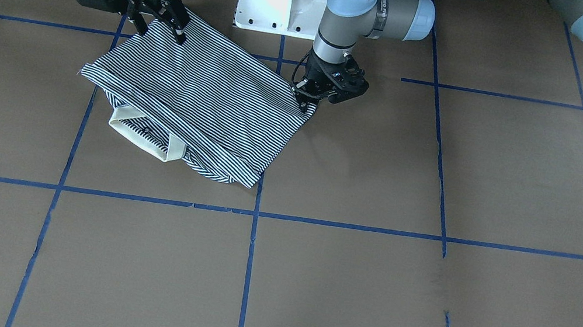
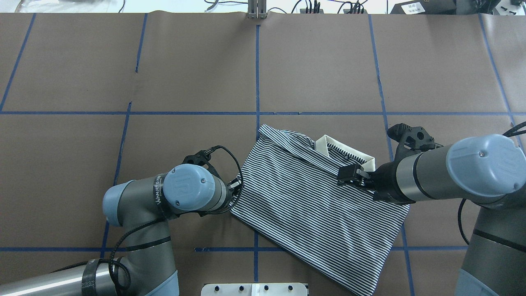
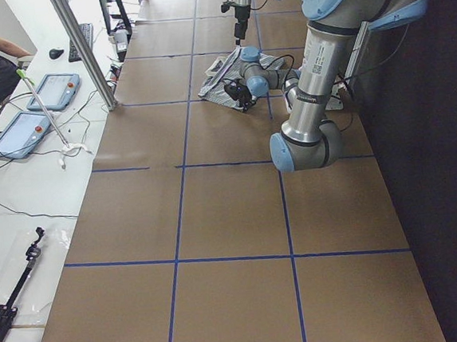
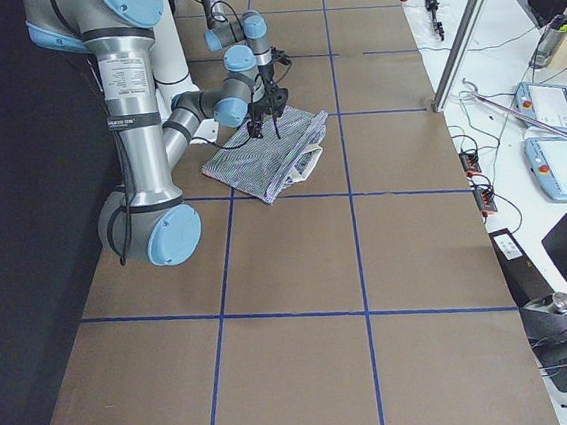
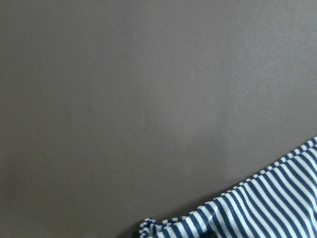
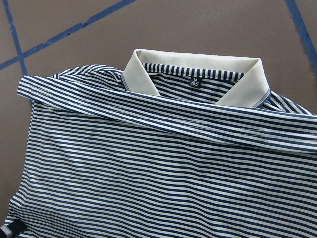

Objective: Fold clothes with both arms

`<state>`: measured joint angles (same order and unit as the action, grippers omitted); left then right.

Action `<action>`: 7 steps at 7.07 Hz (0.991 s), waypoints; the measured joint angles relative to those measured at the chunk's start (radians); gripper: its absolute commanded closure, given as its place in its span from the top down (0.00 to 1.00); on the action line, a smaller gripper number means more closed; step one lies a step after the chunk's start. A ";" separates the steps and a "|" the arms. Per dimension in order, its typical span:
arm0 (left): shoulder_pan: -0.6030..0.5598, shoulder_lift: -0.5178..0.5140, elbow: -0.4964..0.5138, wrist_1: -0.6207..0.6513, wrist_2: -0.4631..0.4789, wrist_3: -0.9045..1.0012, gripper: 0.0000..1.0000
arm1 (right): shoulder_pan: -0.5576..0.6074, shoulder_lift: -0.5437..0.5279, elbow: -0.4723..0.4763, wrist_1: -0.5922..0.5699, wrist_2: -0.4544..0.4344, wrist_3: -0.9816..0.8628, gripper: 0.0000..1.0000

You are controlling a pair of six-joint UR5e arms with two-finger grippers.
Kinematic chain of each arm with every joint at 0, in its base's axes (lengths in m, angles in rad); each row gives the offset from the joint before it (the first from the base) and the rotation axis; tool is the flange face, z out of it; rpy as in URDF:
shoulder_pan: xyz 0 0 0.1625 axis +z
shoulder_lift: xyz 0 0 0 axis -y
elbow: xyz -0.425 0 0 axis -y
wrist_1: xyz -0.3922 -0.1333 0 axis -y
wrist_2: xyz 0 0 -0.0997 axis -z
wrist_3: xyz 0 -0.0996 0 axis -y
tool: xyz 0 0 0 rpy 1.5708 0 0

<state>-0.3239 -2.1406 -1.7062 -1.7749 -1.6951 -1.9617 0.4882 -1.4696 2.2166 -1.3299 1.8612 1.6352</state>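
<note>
Across the upper left of the front-facing view, the polo shirt [image 1: 202,95] lies on the brown desk [image 1: 422,304] as a slanted rectangle. No sleeves show, and its cream collar [image 1: 144,139] pokes out at the lower-left edge. At the frame's upper left the right fingers [image 1: 178,26] stand spread apart above the shirt's top corner and hold nothing that I can see. Just right of centre the left fingers [image 1: 309,101] reach down to the shirt's right-hand corner with their tips half open. I cannot tell whether they pinch the cloth.

Overhead, the shirt sits low and right of centre, one corner running toward the bottom edge. The right fingers hover over the cloth just below the collar. The left arm [image 2: 189,193] covers its own fingers with its wrist, beside the shirt's left corner.

Both side views show the shirt small, in the upper part of the frame. From the right end, two thin fingers point down over it, parted.

The left wrist view shows bare desk and a bunched striped corner at the lower right. In the right wrist view the hem [image 6: 198,119] lies as a band across the shirt just under the collar and size label [image 6: 194,82], with smooth stripes below.

Judging from this, the sleeve folds and one bottom-to-top fold look done. What is left is probably a further halving, or a tidy-up of the skewed edges, and then letting go.
</note>
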 measured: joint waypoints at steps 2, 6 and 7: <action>-0.004 0.000 -0.011 0.000 0.000 0.007 0.00 | 0.002 -0.001 -0.001 0.000 0.000 0.000 1.00; -0.107 0.003 0.017 -0.001 0.010 0.086 0.00 | 0.001 -0.001 -0.003 0.000 -0.005 0.000 1.00; -0.135 0.001 0.035 -0.003 0.028 0.122 0.00 | -0.001 0.000 -0.005 0.000 -0.008 0.001 1.00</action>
<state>-0.4591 -2.1401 -1.6708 -1.7783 -1.6672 -1.8396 0.4870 -1.4693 2.2116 -1.3300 1.8529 1.6362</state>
